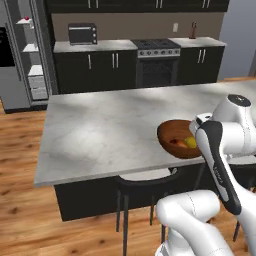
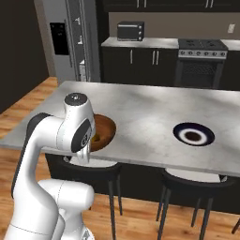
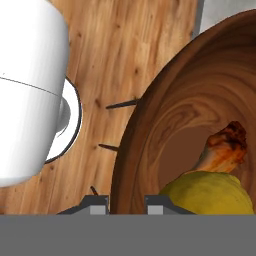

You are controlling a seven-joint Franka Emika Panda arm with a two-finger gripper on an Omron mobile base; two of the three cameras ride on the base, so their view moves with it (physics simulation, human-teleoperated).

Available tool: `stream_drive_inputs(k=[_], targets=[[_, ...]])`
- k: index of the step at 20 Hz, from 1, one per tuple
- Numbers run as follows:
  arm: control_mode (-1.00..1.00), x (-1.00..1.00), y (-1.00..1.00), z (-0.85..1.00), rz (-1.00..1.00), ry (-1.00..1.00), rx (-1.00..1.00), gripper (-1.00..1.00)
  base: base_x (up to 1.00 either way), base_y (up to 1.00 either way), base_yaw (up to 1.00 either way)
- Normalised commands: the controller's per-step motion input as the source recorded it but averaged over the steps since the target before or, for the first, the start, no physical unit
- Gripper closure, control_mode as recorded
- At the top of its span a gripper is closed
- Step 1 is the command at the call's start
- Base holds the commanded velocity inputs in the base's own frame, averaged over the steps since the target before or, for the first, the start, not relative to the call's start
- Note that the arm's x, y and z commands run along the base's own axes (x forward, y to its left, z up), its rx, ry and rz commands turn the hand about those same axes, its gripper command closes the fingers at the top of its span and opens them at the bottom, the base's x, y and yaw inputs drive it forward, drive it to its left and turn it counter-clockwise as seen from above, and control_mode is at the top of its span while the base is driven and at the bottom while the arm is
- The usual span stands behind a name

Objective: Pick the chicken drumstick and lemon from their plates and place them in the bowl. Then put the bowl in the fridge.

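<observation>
A grey marble island counter [image 1: 100, 130] is seen in the middle of the kitchen, with dark stools [image 2: 187, 180] tucked under its near edge. A wooden floor [image 1: 25, 220] is laid around it. Along the far wall, dark cabinets [image 1: 95, 67] are set beneath a pale worktop [image 1: 95, 46], on which a toaster oven [image 1: 82, 34] is placed. A stove [image 1: 158, 62] with black burners is fitted to the right of it.

Even, soft rendered light — faint shadow patches on counter [image 1: 100, 125] — slightly blurry.
</observation>
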Motion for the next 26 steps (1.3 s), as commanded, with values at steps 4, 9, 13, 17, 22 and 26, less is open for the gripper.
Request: stream_drive_inputs(k=[4,9,13,17,22,26], targets=[[1.0,0.0,0.0,0.0,0.0,0.0,0.0,1.0,0.05,0.93,0.0],[1.0,0.0,0.0,0.0,0.0,0.0,0.0,1.0,0.06,0.92,0.0],[1.0,0.0,0.0,0.0,0.0,0.0,0.0,1.0,0.06,0.92,0.0],[1.0,0.0,0.0,0.0,0.0,0.0,0.0,1.0,0.08,0.92,0.0],[1.0,0.0,0.0,0.0,0.0,0.0,0.0,1.0,0.18,0.91,0.0],[1.0,0.0,0.0,0.0,0.0,0.0,0.0,1.0,0.38,0.83,0.0]])
